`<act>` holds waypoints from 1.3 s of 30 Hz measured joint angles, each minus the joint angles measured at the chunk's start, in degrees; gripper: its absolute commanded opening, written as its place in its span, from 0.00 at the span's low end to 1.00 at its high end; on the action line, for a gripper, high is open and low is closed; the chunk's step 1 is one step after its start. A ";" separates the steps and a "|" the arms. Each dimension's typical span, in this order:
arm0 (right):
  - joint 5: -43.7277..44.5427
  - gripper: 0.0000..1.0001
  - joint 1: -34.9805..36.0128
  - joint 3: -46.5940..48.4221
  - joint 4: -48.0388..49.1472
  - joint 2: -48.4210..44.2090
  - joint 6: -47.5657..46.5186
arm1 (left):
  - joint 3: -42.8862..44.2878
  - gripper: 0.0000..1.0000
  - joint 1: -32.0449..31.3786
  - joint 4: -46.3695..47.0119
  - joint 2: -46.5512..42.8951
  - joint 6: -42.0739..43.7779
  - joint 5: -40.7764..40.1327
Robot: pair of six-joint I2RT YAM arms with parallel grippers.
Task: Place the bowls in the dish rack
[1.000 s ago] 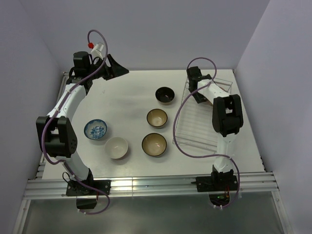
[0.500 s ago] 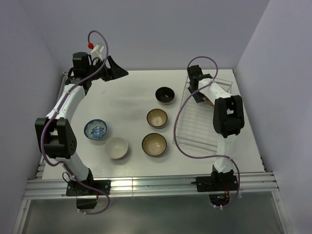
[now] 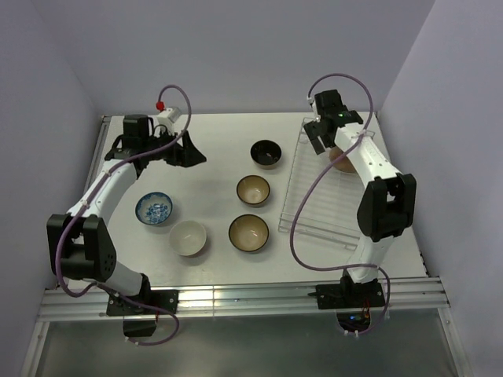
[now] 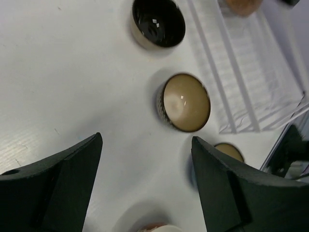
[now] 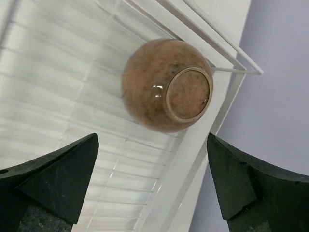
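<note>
Right gripper [image 5: 152,137] is held spread and empty, speckled brown bowl [image 5: 166,84] just ahead parked foot-up in the dish rack [image 5: 58,72] corner — probably to keep slots free — while left gripper [image 4: 146,139], also spread, is pointed at the tan-lined bowl [image 4: 186,102] just ahead.

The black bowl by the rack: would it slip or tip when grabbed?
The black bowl shows glints, so probably glazed and slippery. It sits upright and squat; a push likely slides it, not tips it.
</note>
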 measured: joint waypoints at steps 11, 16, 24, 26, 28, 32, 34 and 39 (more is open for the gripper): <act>-32.50 1.00 -13.62 2.54 -10.29 -15.56 3.43 | -7.85 0.79 -16.65 -6.75 -2.64 12.98 -7.48; -41.33 1.00 -17.29 1.75 -12.57 -18.82 5.49 | -8.20 0.78 -21.35 -6.97 -1.92 13.64 -10.78; -45.77 1.00 -17.99 -1.14 -12.92 -19.93 7.76 | -7.02 0.75 -25.79 -6.99 3.78 12.11 -12.98; -45.75 1.00 -18.08 -1.57 -12.94 -19.93 7.96 | -6.40 0.75 -26.75 -7.10 5.05 11.98 -13.64; -45.75 1.00 -18.16 -1.68 -12.94 -19.93 8.07 | -6.27 0.74 -28.06 -7.17 5.44 12.00 -14.12; -45.72 1.00 -18.18 -1.90 -12.96 -20.09 8.31 | -5.64 0.70 -31.30 -7.72 6.75 12.02 -15.39; -45.68 1.00 -18.18 -2.03 -12.94 -20.31 8.44 | -5.22 0.70 -32.79 -8.39 8.20 12.00 -16.13; -45.66 1.00 -18.18 -2.75 -13.00 -21.42 8.37 | -4.15 0.61 -35.04 -11.15 13.27 11.82 -18.10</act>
